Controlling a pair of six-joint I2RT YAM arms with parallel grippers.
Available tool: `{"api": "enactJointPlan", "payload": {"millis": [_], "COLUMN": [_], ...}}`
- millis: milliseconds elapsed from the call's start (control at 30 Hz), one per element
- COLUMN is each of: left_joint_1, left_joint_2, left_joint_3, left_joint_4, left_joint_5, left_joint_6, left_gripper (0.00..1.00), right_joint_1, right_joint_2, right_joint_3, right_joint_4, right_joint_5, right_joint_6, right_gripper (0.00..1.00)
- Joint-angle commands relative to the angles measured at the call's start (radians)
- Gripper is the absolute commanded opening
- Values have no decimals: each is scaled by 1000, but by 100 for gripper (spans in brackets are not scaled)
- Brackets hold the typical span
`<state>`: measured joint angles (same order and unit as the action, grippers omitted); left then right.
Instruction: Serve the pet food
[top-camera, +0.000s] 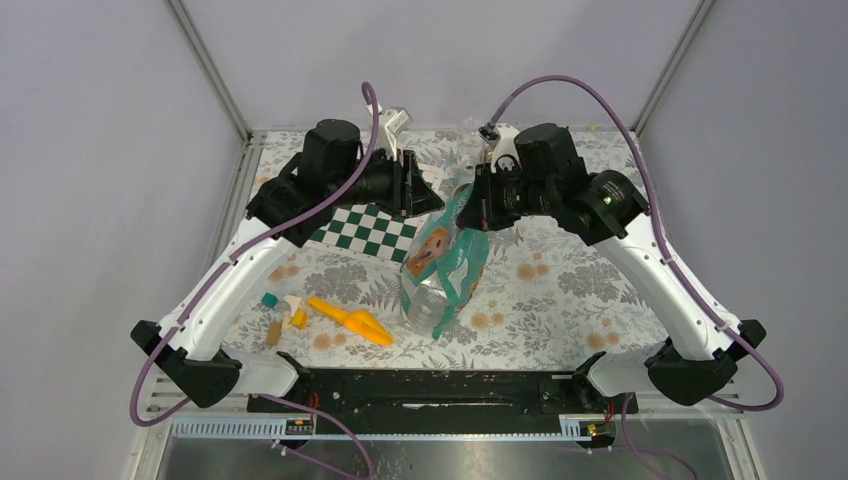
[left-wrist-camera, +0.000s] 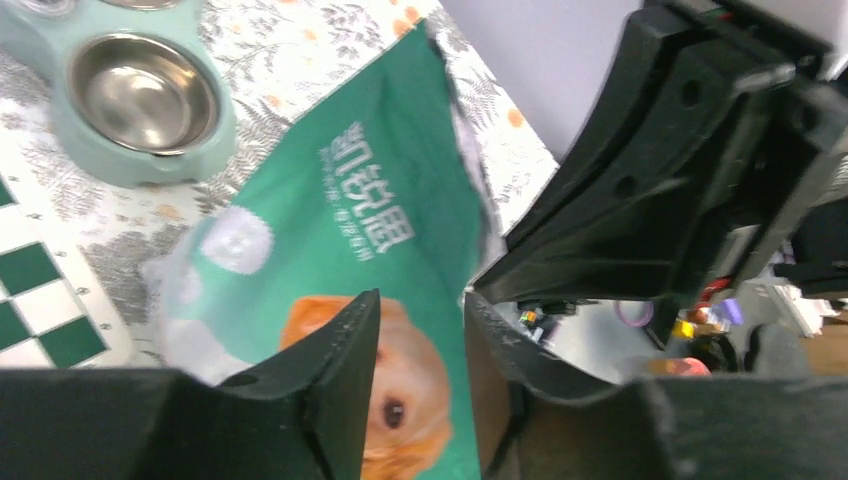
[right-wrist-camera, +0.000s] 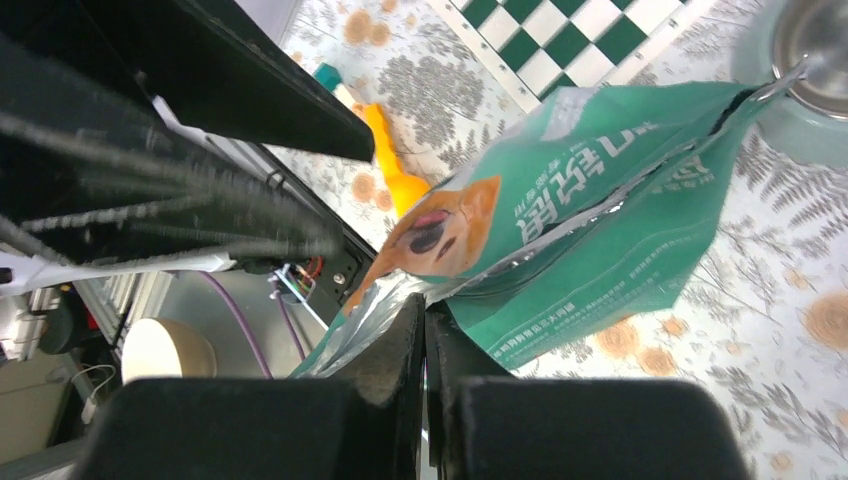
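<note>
At right gripper (right-wrist-camera: 423, 310), crinkled, perhaps foil-lined teal bag (right-wrist-camera: 600, 200).

Scoop (top-camera: 352, 321) left of bag (top-camera: 447, 268)

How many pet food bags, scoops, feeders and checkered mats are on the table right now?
pet food bag: 1
orange scoop: 1
mint-green feeder: 1
green-and-white checkered mat: 1
Total: 4

Floral table (top-camera: 560, 300) with checkered mat (top-camera: 370, 232), orange scoop (top-camera: 352, 320)
</note>
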<state>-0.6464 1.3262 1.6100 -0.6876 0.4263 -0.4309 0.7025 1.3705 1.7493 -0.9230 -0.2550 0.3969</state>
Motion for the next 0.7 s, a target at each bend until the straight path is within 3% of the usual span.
{"api": "enactJointPlan", "payload": {"millis": [0, 100, 233, 367, 467, 667], "left_joint_1": [0, 0, 0, 0, -1, -1], "left_joint_2": [-5, 0, 1, 7, 8, -15], "left_joint_3": [-19, -49, -63, -55, -54, -52], "left_joint_4": [101, 103, 102, 70, 69, 45], "left_joint_5": [148, 173, 183, 179, 220, 219], "left_joint_6": [-84, -98, -102, -78, -72, -32], "left_gripper": [43, 47, 44, 25, 3, 0], "right_joint_1": [-2, -3, -3, -2, -3, -2], "right_joint_2": [-63, -106, -133, -144, -156, -178], "right_joint_3": [-85, -162, -200, -211, -228, -264], "right_joint_4": [177, 295, 369, 403, 429, 496], "right_joint_5": [-89, -137, -161, -181, -182, -181], "right_joint_6": [0, 27, 40, 47, 55, 75], "right_gripper": [0, 0, 0, 0, 0, 0]}}
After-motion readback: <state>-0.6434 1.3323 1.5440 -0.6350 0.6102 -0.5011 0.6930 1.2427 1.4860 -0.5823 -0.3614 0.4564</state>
